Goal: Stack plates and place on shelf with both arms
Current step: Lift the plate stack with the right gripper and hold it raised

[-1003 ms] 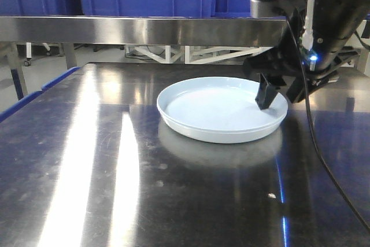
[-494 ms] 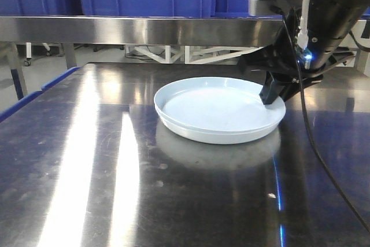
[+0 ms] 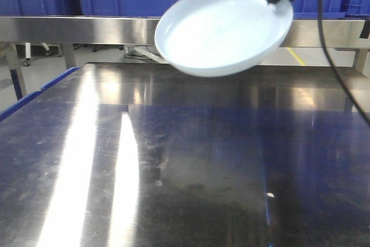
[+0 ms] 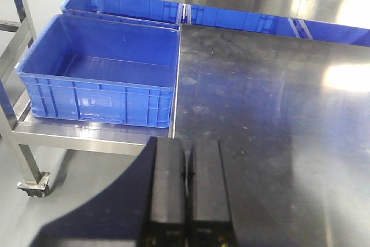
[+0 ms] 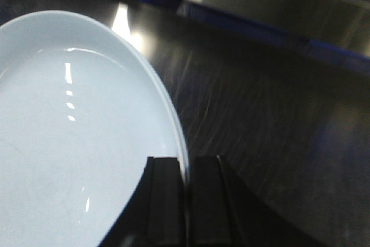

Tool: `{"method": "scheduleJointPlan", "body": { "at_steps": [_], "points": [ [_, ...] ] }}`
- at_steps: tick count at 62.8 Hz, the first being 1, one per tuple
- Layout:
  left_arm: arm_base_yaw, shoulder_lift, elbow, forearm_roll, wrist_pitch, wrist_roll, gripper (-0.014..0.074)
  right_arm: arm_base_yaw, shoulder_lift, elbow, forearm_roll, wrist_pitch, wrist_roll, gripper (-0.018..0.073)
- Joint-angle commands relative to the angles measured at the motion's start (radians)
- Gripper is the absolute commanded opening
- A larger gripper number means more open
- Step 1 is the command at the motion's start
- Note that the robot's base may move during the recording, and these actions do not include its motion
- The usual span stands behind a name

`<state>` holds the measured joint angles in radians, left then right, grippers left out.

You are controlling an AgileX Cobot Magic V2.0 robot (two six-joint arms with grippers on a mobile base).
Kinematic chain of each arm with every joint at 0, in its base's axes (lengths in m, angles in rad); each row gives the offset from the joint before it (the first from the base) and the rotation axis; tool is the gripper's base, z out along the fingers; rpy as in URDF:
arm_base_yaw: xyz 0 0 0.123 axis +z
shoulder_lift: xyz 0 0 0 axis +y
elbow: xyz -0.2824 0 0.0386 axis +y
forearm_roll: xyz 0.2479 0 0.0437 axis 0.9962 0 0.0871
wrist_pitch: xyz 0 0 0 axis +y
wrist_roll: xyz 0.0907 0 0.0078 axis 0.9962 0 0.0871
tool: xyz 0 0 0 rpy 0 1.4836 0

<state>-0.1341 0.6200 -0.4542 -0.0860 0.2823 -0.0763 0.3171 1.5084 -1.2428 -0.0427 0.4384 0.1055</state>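
The near stretch of the steel table (image 3: 191, 160) lies bare in the front view, giving open room below the load. Above it, toward 12 o'clock, the plate (image 3: 222, 30) hangs clear of the surface, tilted with its left side low. The right gripper (image 5: 186, 183) is clamped on the plate's rim at about 2 o'clock; whether a second plate nests under this one cannot be told. The left gripper (image 4: 186, 166) has its fingers pressed together on nothing, poised by the table's left edge, with a blue crate (image 4: 110, 67) on a lower rack at its 10 o'clock. The step looks like the carry toward the shelf. Next, the plate probably needs levelling, with the left arm supporting the free side. Beyond the plate runs the steel shelf edge (image 3: 75, 29); the low rim must clear it, and the cable (image 3: 341, 79) trails at 3 o'clock.
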Motion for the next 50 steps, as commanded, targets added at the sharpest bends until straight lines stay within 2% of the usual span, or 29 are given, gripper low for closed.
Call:
{"method": "scheduleJointPlan", "body": {
  "at_steps": [1, 18, 50],
  "points": [
    [-0.001, 0.0, -0.028, -0.004, -0.08, -0.009, 0.0092, -0.027, -0.094, -0.036, -0.008, -0.058, -0.005, 0.0048],
    [-0.001, 0.0, -0.028, -0.004, -0.08, -0.009, 0.0092, -0.124, -0.257, 0.046, -0.008, -0.057, -0.005, 0.0048],
    [-0.001, 0.0, -0.028, -0.004, -0.08, -0.009, 0.0092, -0.234, -0.665, 0.453, -0.007, -0.112, -0.005, 0.0048]
  ]
}}
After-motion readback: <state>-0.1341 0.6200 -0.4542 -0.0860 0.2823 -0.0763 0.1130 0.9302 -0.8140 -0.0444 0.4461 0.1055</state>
